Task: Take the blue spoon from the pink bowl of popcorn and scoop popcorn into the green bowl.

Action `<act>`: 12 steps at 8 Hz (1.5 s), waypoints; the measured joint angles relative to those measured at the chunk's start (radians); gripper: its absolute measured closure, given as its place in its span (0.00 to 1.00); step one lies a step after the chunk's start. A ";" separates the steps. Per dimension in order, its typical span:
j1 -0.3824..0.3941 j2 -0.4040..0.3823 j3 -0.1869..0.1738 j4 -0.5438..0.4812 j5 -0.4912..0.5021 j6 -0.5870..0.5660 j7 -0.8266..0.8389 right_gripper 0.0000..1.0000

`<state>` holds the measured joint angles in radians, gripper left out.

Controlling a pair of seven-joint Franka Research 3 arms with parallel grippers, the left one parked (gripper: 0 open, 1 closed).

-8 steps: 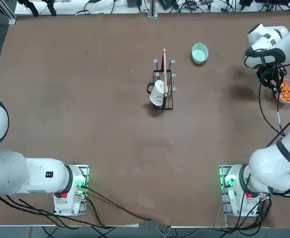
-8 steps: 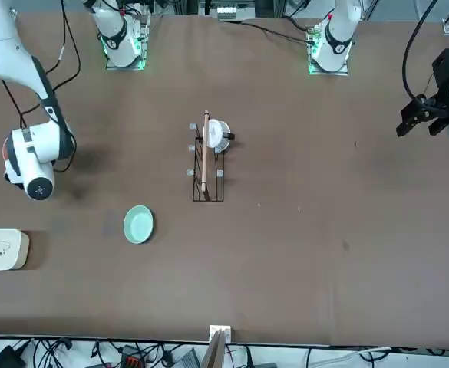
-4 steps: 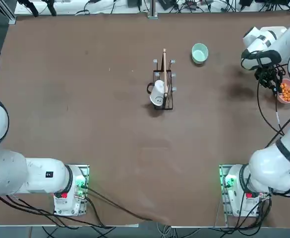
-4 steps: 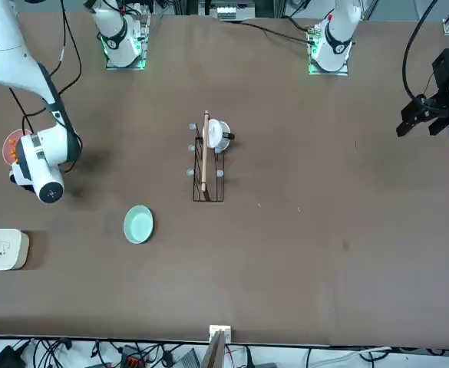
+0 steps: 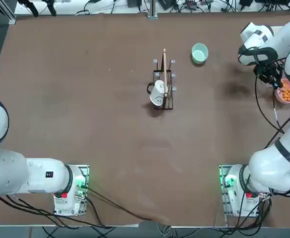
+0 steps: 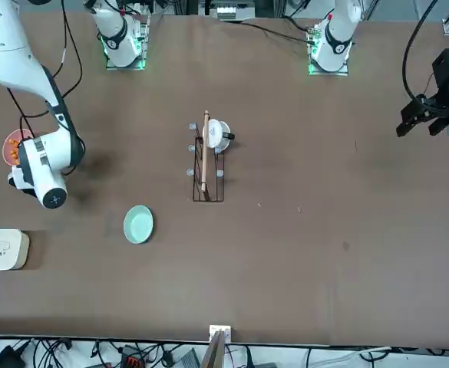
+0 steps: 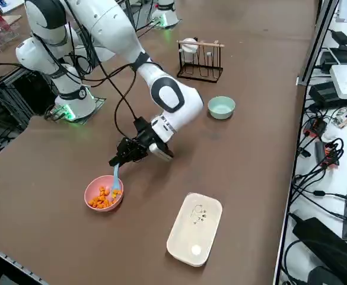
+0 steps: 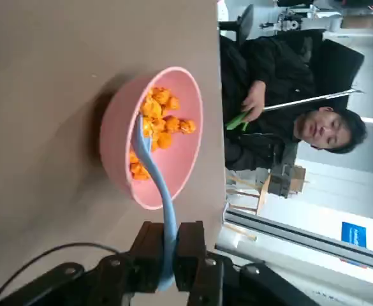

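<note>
Black right pincer (image 8: 169,237) angled down near the pink bowl (image 8: 152,137), closed tight on the blue spoon's handle (image 8: 168,223).

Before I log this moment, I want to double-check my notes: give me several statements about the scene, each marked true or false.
1. The right gripper grips the blue spoon. True.
2. The spoon's head is in the green bowl. False: it is in the pink bowl.
3. The popcorn lies in the pink bowl. True.
4. The white mug stands inside the pink bowl. False: it is at the dark rack.
5. The green bowl holds popcorn. False: no popcorn shows in it.
</note>
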<state>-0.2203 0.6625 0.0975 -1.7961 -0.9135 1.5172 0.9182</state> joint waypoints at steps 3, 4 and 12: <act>0.013 0.000 0.000 0.005 -0.004 -0.072 0.054 0.87; 0.019 0.000 0.000 0.007 -0.006 -0.087 0.060 0.87; 0.180 -0.003 0.008 0.178 -0.010 -0.263 0.049 0.87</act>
<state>-0.0400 0.6600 0.1057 -1.6183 -0.9235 1.2545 0.9672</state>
